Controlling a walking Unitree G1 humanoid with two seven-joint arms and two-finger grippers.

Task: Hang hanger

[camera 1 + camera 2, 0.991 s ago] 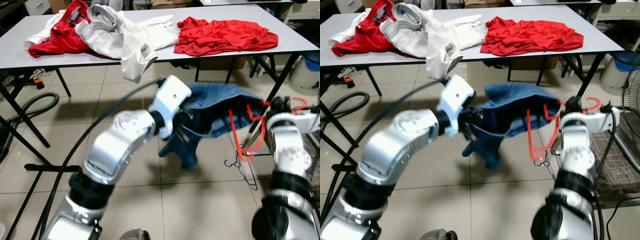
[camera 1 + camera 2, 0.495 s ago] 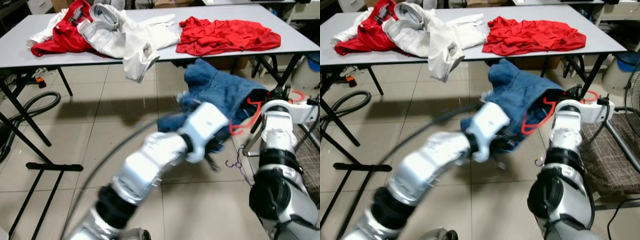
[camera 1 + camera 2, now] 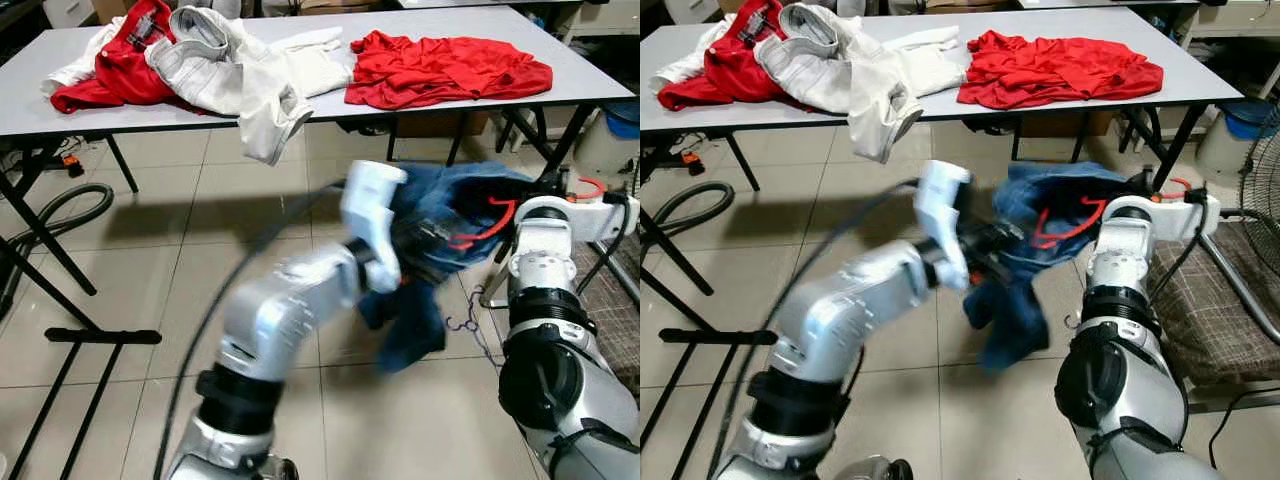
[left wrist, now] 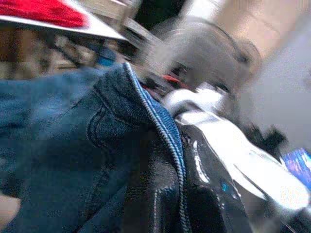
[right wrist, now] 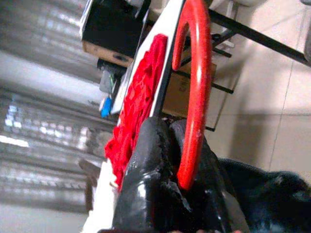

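Observation:
A blue denim garment [image 3: 445, 200] hangs in the air in front of me, draped over a red plastic hanger [image 3: 487, 228]. My left gripper [image 3: 405, 252] is pushed into the cloth and shut on a denim fold; the seam [image 4: 160, 126] runs along its black finger [image 4: 146, 194]. On the right, my right gripper [image 5: 175, 160] is shut on the hanger just below its red hook [image 5: 194, 73]. That gripper [image 3: 550, 190] sits at the garment's right edge. A loose end of the denim [image 3: 1015, 330] dangles toward the floor.
A grey table [image 3: 300, 110] stands behind with red shirts [image 3: 445, 70] and a white garment [image 3: 250, 80] on it. Black rack legs [image 3: 60, 330] and a hose [image 3: 60, 215] lie left. A fan [image 3: 1260, 170] and a cushioned seat [image 3: 1210, 320] are right. A thin hanger [image 3: 475, 328] lies on the tiles.
My left arm shifted a little at the garment's left side, still gripping denim. The garment stayed up, and its loose end trails downward. The right gripper kept the hanger.

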